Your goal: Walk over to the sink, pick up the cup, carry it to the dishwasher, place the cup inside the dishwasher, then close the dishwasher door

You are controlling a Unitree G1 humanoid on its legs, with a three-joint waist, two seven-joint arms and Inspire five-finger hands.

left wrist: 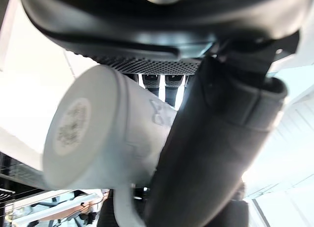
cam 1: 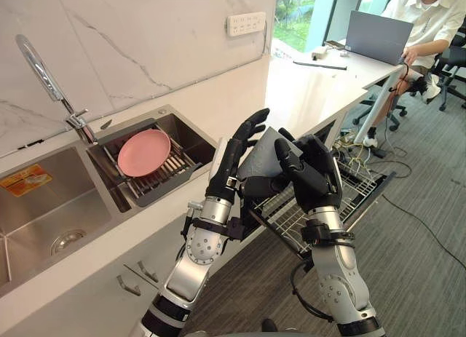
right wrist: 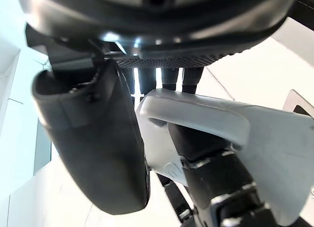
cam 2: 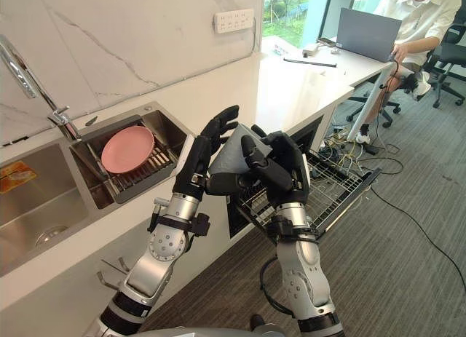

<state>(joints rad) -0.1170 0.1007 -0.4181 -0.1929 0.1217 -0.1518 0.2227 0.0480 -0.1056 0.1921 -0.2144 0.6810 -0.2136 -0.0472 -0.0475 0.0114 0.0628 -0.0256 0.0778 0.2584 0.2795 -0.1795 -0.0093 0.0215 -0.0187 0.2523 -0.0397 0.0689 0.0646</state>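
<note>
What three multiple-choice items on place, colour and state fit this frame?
1. Where is the cup? A in the sink; B held between both hands; C on the counter.
2. What colour is the plate in the sink? A blue; B green; C pink.
3. The dishwasher rack is: A pulled out; B pushed in; C on the floor.
B: the left hand and right hand clasp the cup.
C: the plate is pink.
A: the dishwasher rack juts out below the counter.
</note>
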